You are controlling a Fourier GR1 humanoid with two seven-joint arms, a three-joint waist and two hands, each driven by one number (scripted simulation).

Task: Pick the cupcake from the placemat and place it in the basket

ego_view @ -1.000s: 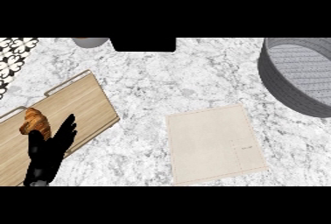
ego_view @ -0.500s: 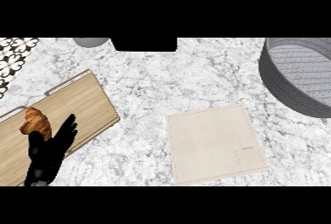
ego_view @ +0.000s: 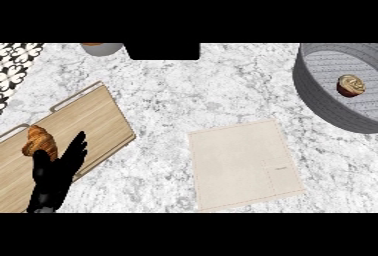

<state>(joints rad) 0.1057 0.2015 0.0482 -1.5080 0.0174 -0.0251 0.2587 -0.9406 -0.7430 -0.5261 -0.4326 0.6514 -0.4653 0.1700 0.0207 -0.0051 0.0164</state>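
One cupcake [ego_view: 351, 85] is now sitting inside basket [ego_view: 308, 90], wasn't showing there 0.5 s back; I'm reading task as done. Placemat [ego_view: 244, 165] lying bare. Left hand [ego_view: 53, 174] resting over board [ego_view: 81, 120], fingers straight, holding nothing; right hand not showing.

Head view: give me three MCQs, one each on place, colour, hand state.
1. Where is the cupcake? A on a plate; B in the basket; C in a pan.
2. What colour is the basket? A brown; B white; C grey.
3. How is the left hand? A open, fingers straight; B curled round a spoon; C out of view.
Key: B, it sits inside the basket's wall; C, wall and floor are grey; A, straight fingers lie over the cutting board, holding nothing.
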